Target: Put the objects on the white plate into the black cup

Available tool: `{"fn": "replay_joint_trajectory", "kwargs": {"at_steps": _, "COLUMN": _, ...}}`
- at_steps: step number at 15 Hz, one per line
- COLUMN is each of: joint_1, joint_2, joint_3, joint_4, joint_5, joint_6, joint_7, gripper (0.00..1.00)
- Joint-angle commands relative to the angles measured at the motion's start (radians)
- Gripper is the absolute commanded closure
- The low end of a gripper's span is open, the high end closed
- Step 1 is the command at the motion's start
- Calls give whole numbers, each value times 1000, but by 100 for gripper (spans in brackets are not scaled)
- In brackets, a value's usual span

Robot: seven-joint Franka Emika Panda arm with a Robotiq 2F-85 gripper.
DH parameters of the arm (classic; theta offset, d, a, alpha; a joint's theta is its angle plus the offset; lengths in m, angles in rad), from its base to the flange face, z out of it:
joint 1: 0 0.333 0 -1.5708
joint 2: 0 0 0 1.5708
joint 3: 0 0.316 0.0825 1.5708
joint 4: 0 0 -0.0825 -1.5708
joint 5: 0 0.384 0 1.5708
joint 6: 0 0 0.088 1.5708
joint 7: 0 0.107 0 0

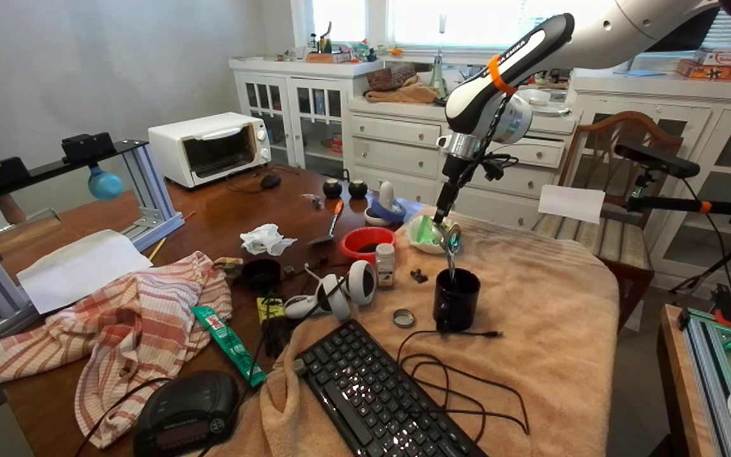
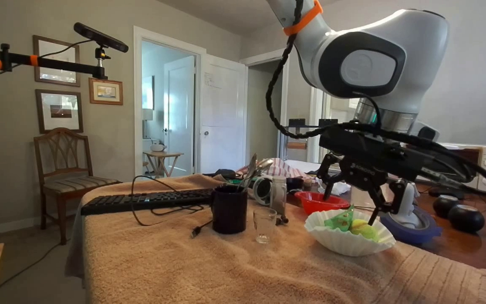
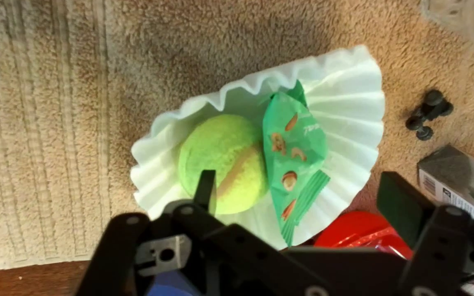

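Observation:
The white plate, a fluted dish, sits on the tan towel [image 3: 356,102]; it also shows in both exterior views [image 1: 413,233] [image 2: 348,247]. It holds a yellow-green ball [image 3: 224,148] and, leaning beside it, a green wrapped packet [image 3: 290,144]. Both also show in an exterior view, the ball [image 2: 365,230] and the packet [image 2: 338,221]. The black cup [image 1: 456,306] stands upright on the towel, also in an exterior view [image 2: 229,213], with metal spoons in it. My gripper [image 3: 299,181] is open and empty above the plate [image 2: 349,210]. One finger overlaps the ball; the other is beyond the packet, past the rim.
A red bowl [image 2: 321,206] stands close beside the plate. A small clear glass [image 2: 264,228] stands between cup and plate. A shaker bottle [image 1: 385,266] and a white controller on a blue base [image 2: 411,226] are near. A keyboard [image 1: 378,387] and cable lie past the cup.

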Motion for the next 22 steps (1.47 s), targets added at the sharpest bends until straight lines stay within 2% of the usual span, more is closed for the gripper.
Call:
{"fn": "replay_joint_trajectory", "kwargs": {"at_steps": 1, "joint_1": -28, "joint_2": 56, "joint_3": 33, "joint_4": 61, "joint_5": 16, "joint_6": -46, "joint_7": -16, "gripper": 25}}
{"fn": "replay_joint_trajectory", "kwargs": {"at_steps": 2, "joint_1": -31, "joint_2": 64, "joint_3": 37, "joint_4": 67, "joint_5": 14, "joint_6": -49, "joint_7": -15, "gripper": 26}}
{"fn": "replay_joint_trajectory", "kwargs": {"at_steps": 10, "joint_1": -42, "joint_2": 78, "joint_3": 44, "joint_4": 100, "joint_5": 11, "joint_6": -58, "joint_7": -7, "gripper": 89}}
{"fn": "replay_joint_trajectory", "kwargs": {"at_steps": 12, "joint_1": -44, "joint_2": 80, "joint_3": 44, "joint_4": 104, "joint_5": 12, "joint_6": -58, "joint_7": -6, "gripper": 100}}
{"fn": "replay_joint_trajectory", "kwargs": {"at_steps": 18, "joint_1": -67, "joint_2": 29, "joint_3": 73, "joint_4": 86, "joint_5": 57, "joint_6": -96, "joint_7": -43, "gripper": 100}}
{"fn": "replay_joint_trajectory", "kwargs": {"at_steps": 22, "joint_1": -72, "joint_2": -97, "joint_3": 106, "joint_4": -7, "joint_5": 144, "joint_6": -23, "joint_7": -165, "gripper": 100}}
